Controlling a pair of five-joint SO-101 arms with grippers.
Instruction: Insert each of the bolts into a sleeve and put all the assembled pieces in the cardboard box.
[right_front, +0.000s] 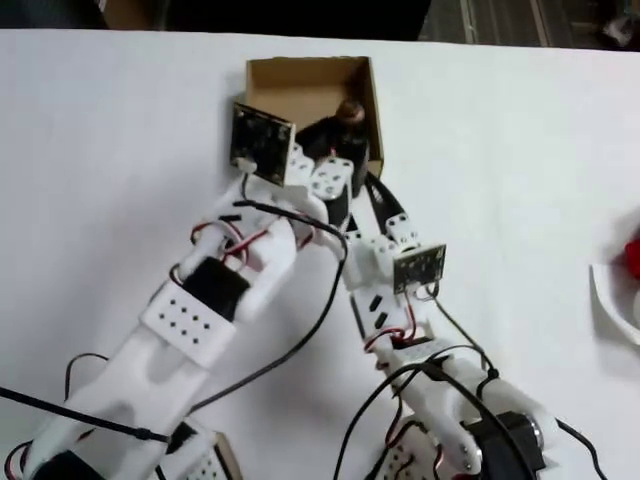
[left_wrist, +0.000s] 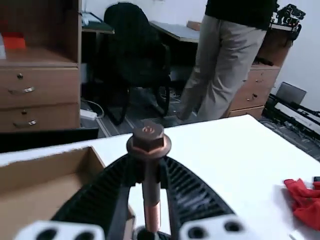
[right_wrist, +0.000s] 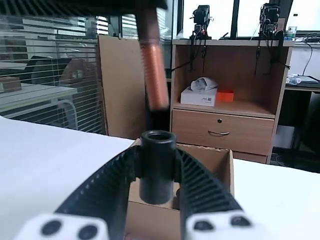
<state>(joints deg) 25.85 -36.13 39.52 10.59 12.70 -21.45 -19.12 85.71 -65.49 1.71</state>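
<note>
Left gripper (left_wrist: 148, 167): clenched on the bolt (left_wrist: 148, 141); its two black ribbed fingers (left_wrist: 112, 187) press the shank from both sides, just under the hexagonal head.
Bolt: copper coloured; in the left wrist view it stands upright, head up and threaded end down; in the right wrist view its shank hangs from above, a little tilted, with the tip just over the mouth of the sleeve (right_wrist: 157, 172) — not yet inside, a small gap is between them.
Right gripper (right_wrist: 157, 157): closed around the sleeve; its fingers (right_wrist: 107, 187) touch it on both sides, at about the middle of its height.
Sleeve: a short black tube; upright, the open end faces up toward the bolt.
Cardboard box (right_front: 300, 78): open at the top, on the far part of the table (right_front: 120, 150); in the high view both grippers meet over its near right part; in the right wrist view the box is directly behind and below the sleeve; what lies inside it I cannot tell.
Left arm (right_front: 215, 290): in the high view it comes from the lower left toward the box.
Right arm (right_front: 400, 330): it comes from the lower right; its end is very near to the end of the left arm.
Table: white.
Red item (left_wrist: 302, 197): looks like soft cloth; it lies well apart from the box, on the side of the right arm — beside a white rimmed thing (right_front: 605, 295) at the edge of the high view.
</note>
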